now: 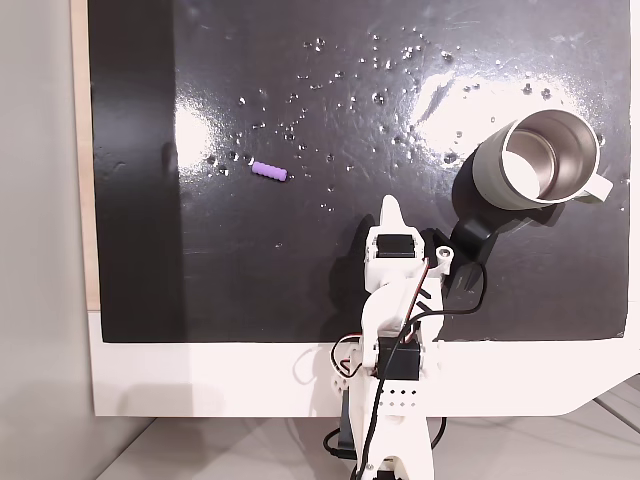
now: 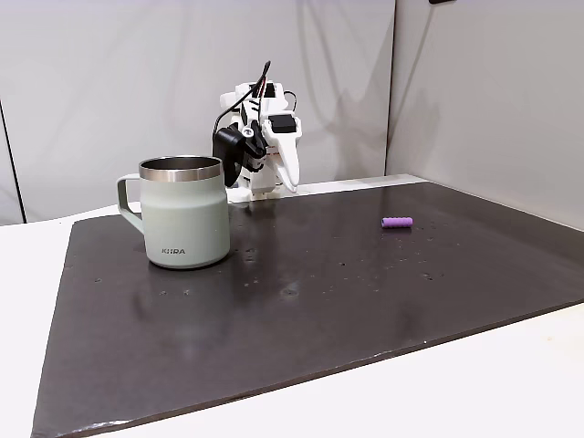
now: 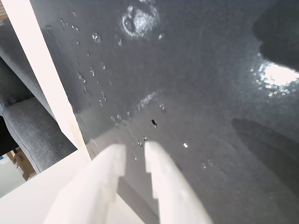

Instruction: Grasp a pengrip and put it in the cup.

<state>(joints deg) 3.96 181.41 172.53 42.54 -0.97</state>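
In a fixed view from above, I see the pengrip (image 1: 268, 171) lying flat on the dark mat (image 1: 300, 290), left of centre and well apart from everything else. The cup (image 1: 538, 159) stands upright at the mat's right side, its handle pointing right. My white arm (image 1: 395, 300) comes in from the near edge, folded back, with the gripper (image 1: 392, 212) between the two objects and touching neither.

In the side fixed view, the cup (image 2: 182, 211) stands on the left with its handle to the left; the pengrip (image 2: 396, 222) lies far to the right on the mat (image 2: 319, 301). The gripper (image 2: 290, 182) hangs a little above the mat, well in from its far edge.

In the wrist view, the gripper (image 3: 134, 154) has its two white fingers (image 3: 110, 163) parted by a narrow gap with nothing between them, over bare mat (image 3: 196, 84).
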